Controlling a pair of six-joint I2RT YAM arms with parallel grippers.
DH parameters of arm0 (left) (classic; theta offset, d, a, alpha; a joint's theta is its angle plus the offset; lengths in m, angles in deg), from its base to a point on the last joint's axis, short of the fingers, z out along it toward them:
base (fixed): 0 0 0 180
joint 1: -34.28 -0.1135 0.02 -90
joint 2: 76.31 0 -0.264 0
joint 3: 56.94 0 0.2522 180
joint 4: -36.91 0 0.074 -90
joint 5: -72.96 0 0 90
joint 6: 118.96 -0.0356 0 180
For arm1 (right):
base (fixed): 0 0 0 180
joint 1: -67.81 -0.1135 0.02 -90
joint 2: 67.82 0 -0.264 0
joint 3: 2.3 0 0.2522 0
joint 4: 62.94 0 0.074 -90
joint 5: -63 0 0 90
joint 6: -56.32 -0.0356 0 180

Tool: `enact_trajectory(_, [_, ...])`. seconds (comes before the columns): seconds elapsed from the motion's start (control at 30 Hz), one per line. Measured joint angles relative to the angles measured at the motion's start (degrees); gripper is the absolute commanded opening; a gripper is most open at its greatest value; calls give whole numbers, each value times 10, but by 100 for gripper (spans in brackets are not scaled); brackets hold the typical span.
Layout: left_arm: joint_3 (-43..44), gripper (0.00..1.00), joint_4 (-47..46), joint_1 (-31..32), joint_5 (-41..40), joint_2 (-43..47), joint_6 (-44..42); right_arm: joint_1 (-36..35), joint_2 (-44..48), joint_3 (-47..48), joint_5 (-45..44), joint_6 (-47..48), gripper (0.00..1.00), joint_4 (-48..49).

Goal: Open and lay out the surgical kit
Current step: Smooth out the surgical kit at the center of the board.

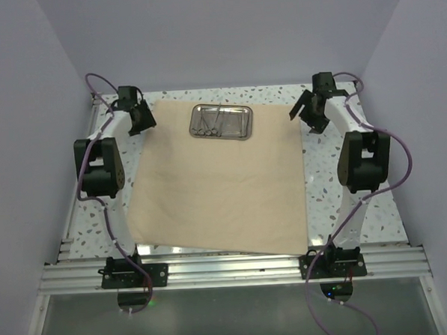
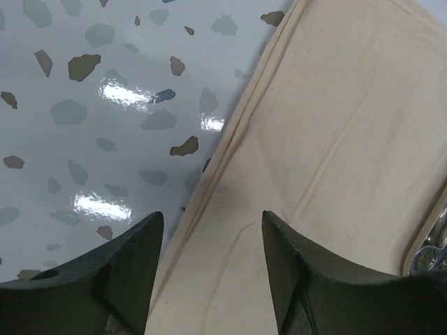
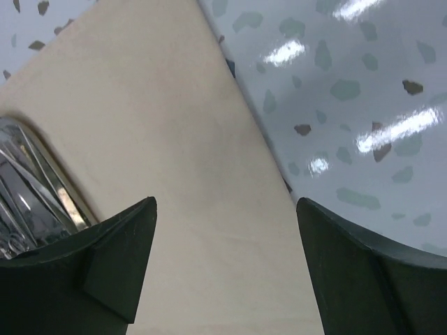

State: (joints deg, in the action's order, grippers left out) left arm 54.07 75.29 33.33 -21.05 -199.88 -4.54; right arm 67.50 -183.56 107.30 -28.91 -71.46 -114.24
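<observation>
instruments (image 1: 212,124) in the tray (image 1: 243,117) too small to identify; wrist views crop it.

One tan cloth wrap (image 1: 217,190). One shiny steel tray (image 1: 245,123). Several slim silver instruments (image 1: 210,124), too small and crowded to count exactly. One speckled table (image 1: 331,188). Two robot arms (image 1: 100,168), two hands: left hand (image 2: 213,222), right hand (image 3: 225,206).

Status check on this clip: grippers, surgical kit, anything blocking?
Left gripper open, empty, over cloth wrap, far-left edge. Right gripper likewise, far-right edge. Wrap spread flat; instruments in steel tray at far end. Nothing in the way.
</observation>
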Motion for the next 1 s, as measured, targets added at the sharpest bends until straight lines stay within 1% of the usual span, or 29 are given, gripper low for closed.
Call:
enact_trajectory(0.17, [9,49,-1,-14,18,-28,3,0,-82,88,-27,0,80,-5])
enact_trajectory(0.2, [10,45,-1,-17,21,-33,5,0,-99,106,-32,0,79,-6])
enact_trajectory(0.27, [12,37,0,-21,31,-43,7,0,-130,136,-40,0,76,-10])
enact_trajectory(0.3, [14,30,-1,-23,36,-48,7,0,-147,151,-46,-1,74,-13])
enact_trajectory(0.33, [19,25,-2,-24,41,-50,9,0,-162,164,-49,-1,70,-17])
enact_trajectory(0.37, [20,18,-3,-25,47,-50,11,0,-177,177,-52,-2,68,-21])
enact_trajectory(0.47, [20,6,-3,-27,62,-52,16,0,-208,207,-62,-6,63,-34])
enact_trajectory(0.5, [20,0,-3,-27,67,-54,16,0,-210,215,-63,-7,61,-34])
enact_trajectory(0.57, [20,0,-4,-28,74,-56,16,-1,-216,220,-63,-9,54,-35])
enact_trajectory(0.6, [20,0,-4,-28,77,-56,16,-2,-220,221,-64,-8,45,-37])
enact_trajectory(0.67, [20,0,-4,-28,79,-56,16,-3,-221,224,-64,-12,36,-38])
enact_trajectory(0.7, [20,0,-5,-28,79,-56,16,-4,-226,226,-63,-12,26,-39])
enact_trajectory(0.77, [19,0,-6,-28,78,-56,16,-6,-235,238,-59,-12,13,-42])
enact_trajectory(0.8, [17,0,-8,-28,77,-56,16,-7,-240,247,-59,-11,0,-45])
enact_trajectory(1.0, [-16,0,-23,-31,63,-36,20,-8,-282,321,-45,-13,0,-71])
